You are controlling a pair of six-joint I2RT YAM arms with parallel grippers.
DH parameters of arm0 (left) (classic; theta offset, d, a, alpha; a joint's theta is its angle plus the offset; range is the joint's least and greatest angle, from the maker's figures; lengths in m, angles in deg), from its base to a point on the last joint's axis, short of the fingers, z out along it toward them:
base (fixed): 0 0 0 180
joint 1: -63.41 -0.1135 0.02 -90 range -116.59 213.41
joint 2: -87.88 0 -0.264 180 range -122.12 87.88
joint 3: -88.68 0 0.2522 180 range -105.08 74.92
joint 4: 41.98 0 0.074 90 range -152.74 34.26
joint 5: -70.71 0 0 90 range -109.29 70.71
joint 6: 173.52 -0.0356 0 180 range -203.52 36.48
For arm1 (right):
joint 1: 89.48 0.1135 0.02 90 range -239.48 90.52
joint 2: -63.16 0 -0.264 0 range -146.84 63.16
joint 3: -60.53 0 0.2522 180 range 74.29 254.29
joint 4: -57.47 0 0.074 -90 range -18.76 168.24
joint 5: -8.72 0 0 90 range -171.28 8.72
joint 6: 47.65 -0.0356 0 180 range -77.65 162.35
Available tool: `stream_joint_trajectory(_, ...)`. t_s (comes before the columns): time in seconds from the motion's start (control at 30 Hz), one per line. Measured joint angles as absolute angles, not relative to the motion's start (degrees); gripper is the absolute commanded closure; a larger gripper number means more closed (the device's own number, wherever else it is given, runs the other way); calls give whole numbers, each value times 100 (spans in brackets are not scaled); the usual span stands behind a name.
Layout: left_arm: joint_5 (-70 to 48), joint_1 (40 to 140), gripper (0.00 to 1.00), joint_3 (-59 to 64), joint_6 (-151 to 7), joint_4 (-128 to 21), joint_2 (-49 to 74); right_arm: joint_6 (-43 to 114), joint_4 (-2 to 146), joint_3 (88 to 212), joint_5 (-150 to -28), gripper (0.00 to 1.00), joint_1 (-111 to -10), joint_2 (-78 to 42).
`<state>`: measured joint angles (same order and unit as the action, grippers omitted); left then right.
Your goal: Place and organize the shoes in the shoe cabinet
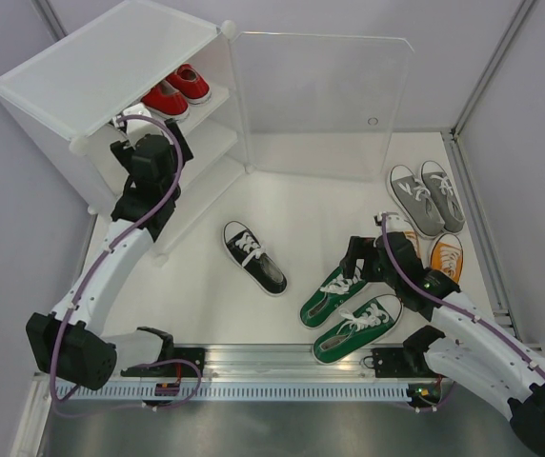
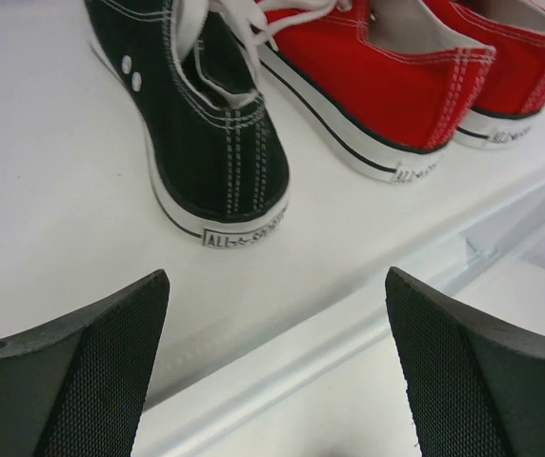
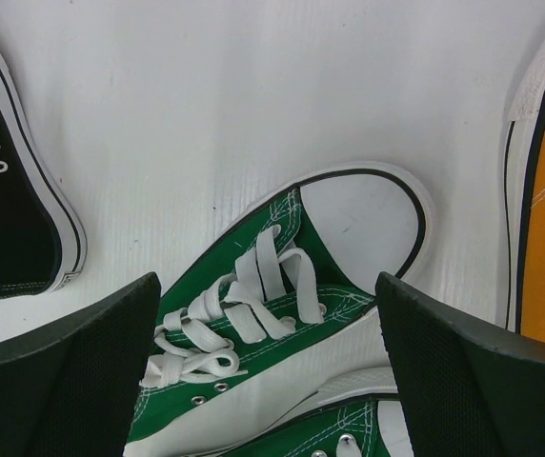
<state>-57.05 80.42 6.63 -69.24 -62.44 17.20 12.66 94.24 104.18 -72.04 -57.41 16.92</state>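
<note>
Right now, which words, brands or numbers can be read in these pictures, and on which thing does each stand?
"ALL", then unclear letters: white heel strip of the black shoe on the cabinet shelf.
Heel strips of the two red shoes: printed, but too blurred to read.
Top and right wrist views: no readable text.

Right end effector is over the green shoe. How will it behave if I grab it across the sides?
The green shoe looks like soft canvas, so its sides will probably squash in. Its flat rubber sole should resist rolling. Loose laces may snag the neighbouring green shoe.
</note>
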Motion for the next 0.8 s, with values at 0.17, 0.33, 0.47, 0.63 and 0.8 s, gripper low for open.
stream_joint_trajectory(0.17, -6126, 8040, 3, 661, -6939, -5960, 1537, 1270, 9424, 10379, -7244, 3, -5741, 1638)
stream_joint_trajectory(0.33, -6306, 8036, 3, 455, -6985, -5833, 997, 1279, 9420, 10377, -7246, 3, -5741, 1638)
stream_joint_trajectory(0.47, -6402, 8045, 3, 215, -7007, -5846, 785, 1281, 9417, 10377, -7244, 3, -5741, 1638)
stream_joint_trajectory(0.63, -6349, 8080, 3, -56, -7013, -5932, 584, 1281, 9413, 10377, -7246, 3, -5741, 1638)
stream_joint_trajectory(0.8, -6183, 8121, 3, -229, -7033, -5999, 459, 1283, 9407, 10366, -7246, 3, -5741, 1638)
